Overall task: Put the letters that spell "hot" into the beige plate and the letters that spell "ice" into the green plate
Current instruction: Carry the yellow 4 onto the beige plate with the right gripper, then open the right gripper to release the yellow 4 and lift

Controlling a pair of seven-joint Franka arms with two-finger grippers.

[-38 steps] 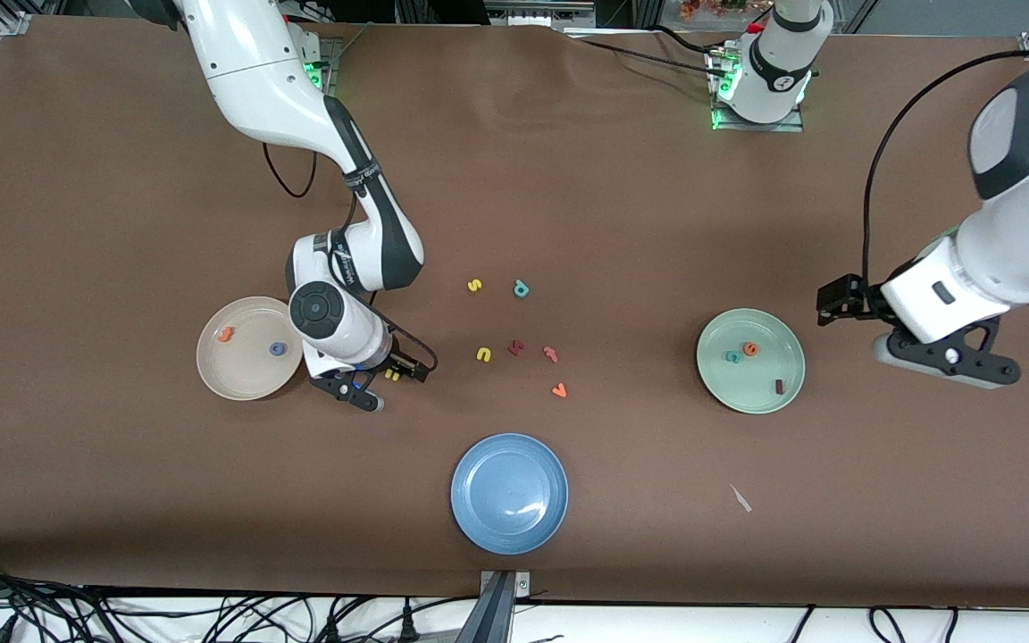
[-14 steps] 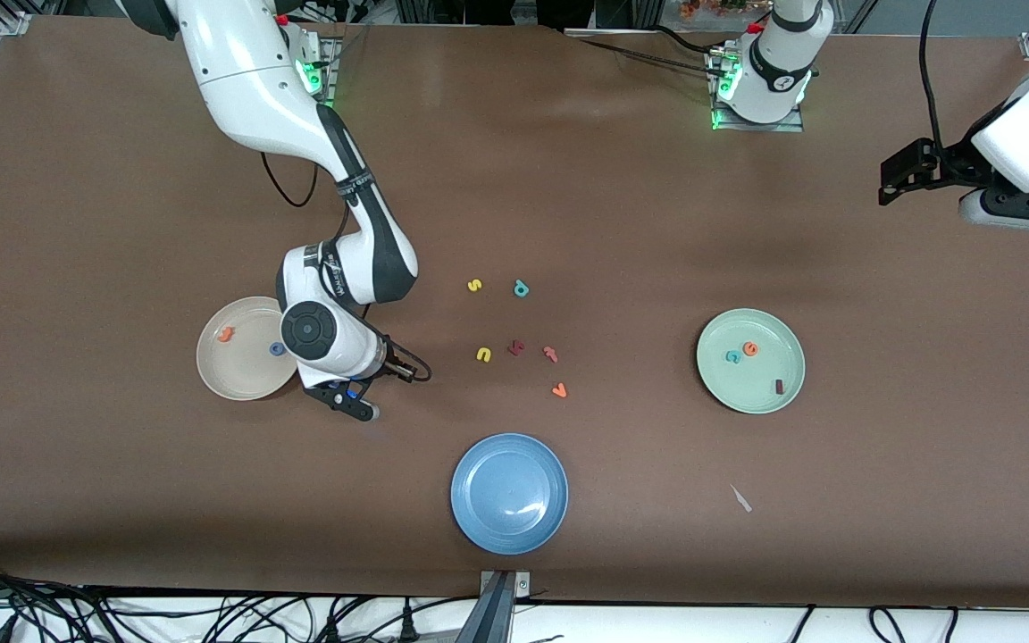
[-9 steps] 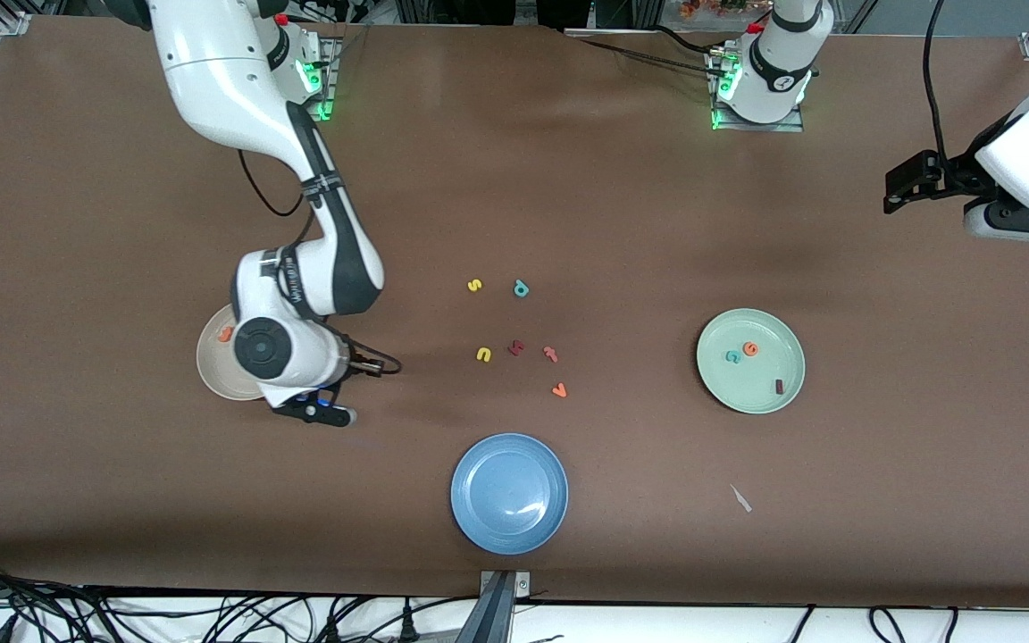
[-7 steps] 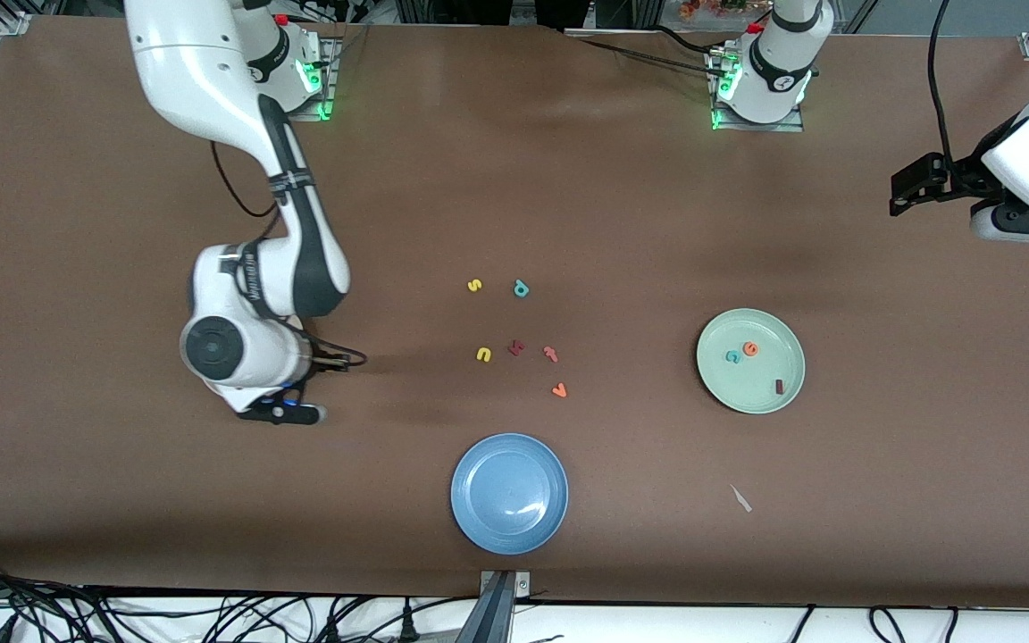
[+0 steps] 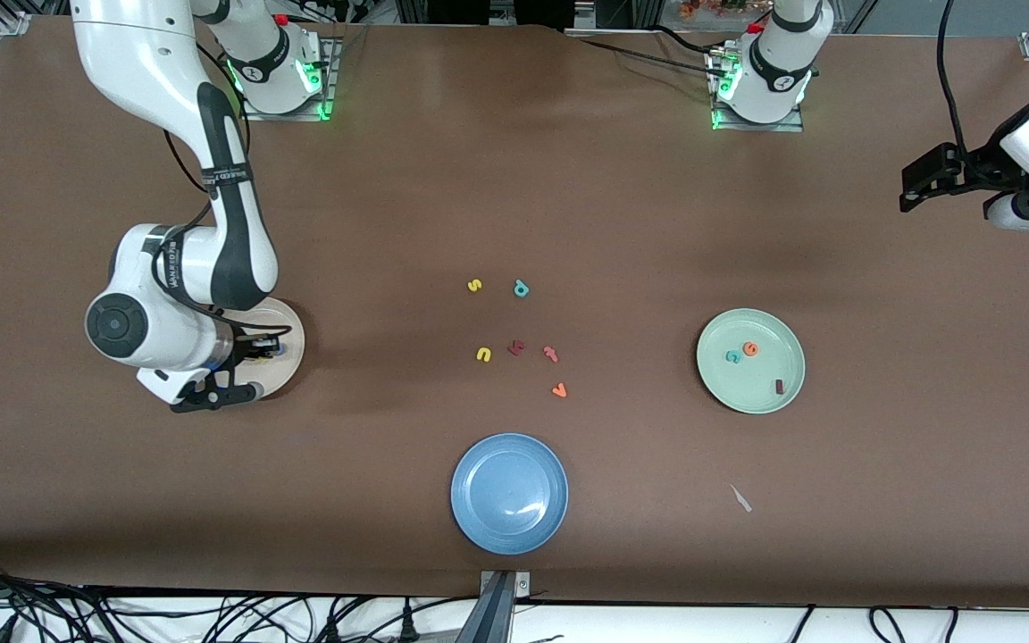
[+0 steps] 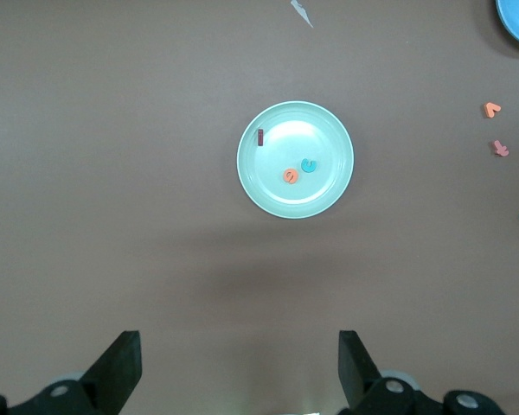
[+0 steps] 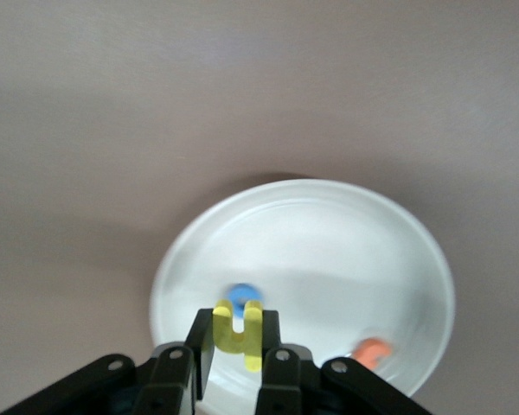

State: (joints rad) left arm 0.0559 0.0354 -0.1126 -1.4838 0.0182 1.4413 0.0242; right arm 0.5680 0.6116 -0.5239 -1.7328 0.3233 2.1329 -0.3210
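The yellow "h" is pinched between the fingers of the right gripper, which hangs over the beige plate at the left of the front view. In the right wrist view the blue "o" and the orange "t" already lie in that plate. At the upper right edge of the front view the left gripper waits with its fingers spread wide and nothing between them. The green plate, right of centre, holds the teal "c", the orange "e" and the dark red "i".

Only the release appears to be left. The gripper seems to sit over the plate's middle, but a foam piece let go there may bounce or slide off onto the brown table. Light foam may also cling to one finger pad and be carried away when the arm lifts.
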